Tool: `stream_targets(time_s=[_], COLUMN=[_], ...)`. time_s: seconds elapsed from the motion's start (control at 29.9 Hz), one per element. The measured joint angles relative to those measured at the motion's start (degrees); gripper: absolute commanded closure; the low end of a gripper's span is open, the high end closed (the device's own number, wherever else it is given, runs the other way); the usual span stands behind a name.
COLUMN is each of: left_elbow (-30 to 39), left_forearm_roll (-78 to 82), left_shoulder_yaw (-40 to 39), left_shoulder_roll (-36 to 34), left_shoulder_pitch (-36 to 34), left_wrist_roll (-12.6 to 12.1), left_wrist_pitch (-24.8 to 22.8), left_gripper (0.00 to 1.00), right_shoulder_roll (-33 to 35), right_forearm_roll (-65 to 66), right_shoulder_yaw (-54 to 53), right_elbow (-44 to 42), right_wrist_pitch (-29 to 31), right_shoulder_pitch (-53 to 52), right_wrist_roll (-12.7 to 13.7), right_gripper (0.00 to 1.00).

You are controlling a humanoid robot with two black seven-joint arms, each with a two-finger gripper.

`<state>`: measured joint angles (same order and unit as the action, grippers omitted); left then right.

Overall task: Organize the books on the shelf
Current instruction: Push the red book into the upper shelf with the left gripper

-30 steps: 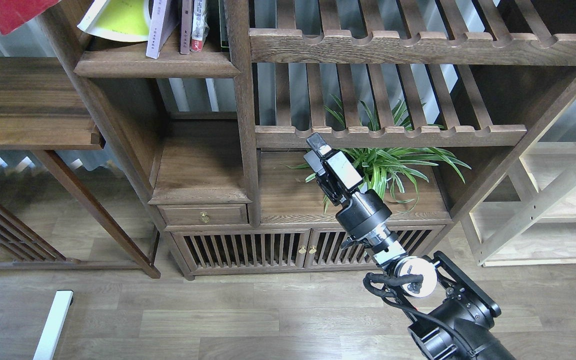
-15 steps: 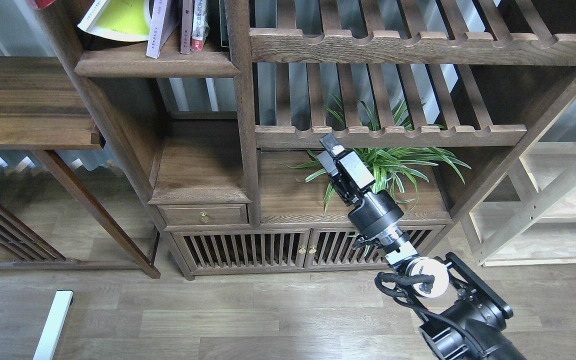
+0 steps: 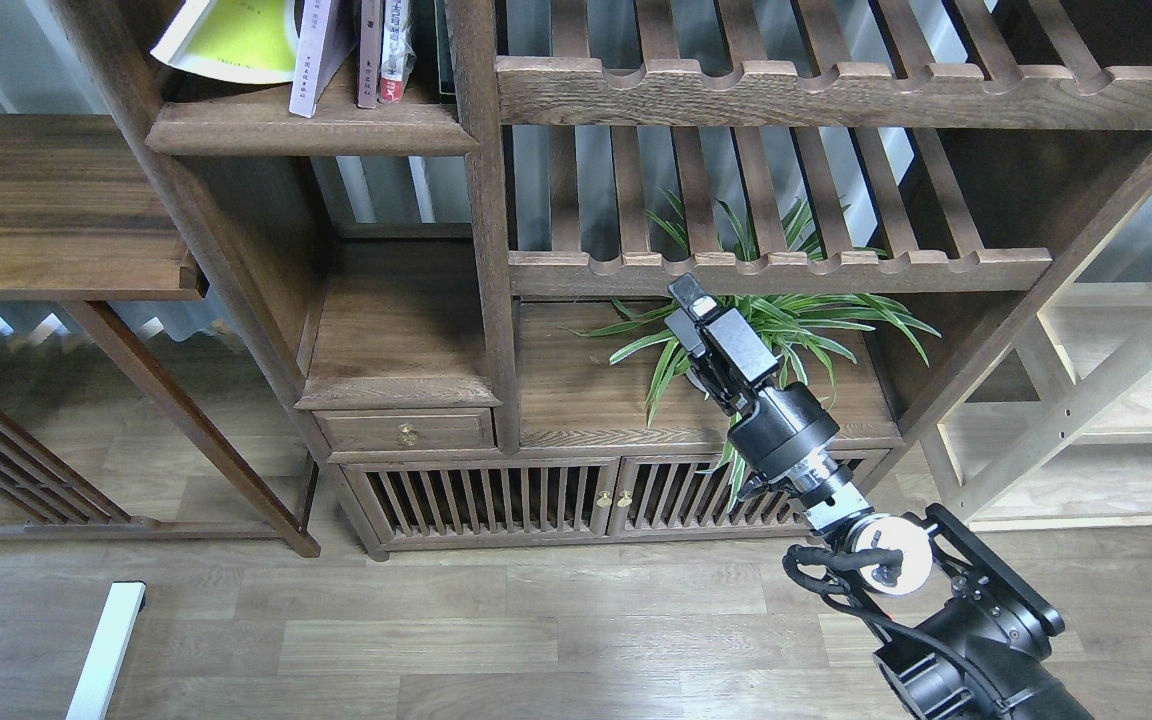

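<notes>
The right hand hangs before the green spider plant, fingers seemingly together, holding nothing. The left hand cannot be judged; only a dark bit shows at the top-left edge. On the dark brown solid-board shelf, the yellow-green paperback leans against the upright pale lavender-white paperback.
</notes>
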<state>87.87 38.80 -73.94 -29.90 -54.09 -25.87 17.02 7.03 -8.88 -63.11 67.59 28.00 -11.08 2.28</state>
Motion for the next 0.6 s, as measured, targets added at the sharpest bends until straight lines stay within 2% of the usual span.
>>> stream_targets(time_s=[0.33, 0.6], left_elbow=[-13.3, -21.6], left_forearm_roll=[0.0, -0.2], left_shoulder_yaw=[9.7, 13.6], left_shoulder_roll=[2.5, 6.2], left_shoulder_pitch=[-10.4, -15.2], left_wrist_roll=[3.4, 4.0], left_wrist_pitch=[0.1, -0.3], left_gripper=[0.95, 0.94], right_shoulder_roll=[0.9, 1.5], right_forearm_roll=[0.2, 0.4], right_shoulder_yaw=[0.1, 0.2], right_elbow=[0.1, 0.2], right_wrist_pitch=[0.0, 0.0], right_shoulder_pitch=[0.0, 0.2], right_wrist_roll=[0.1, 0.1], right_gripper=[0.08, 0.08])
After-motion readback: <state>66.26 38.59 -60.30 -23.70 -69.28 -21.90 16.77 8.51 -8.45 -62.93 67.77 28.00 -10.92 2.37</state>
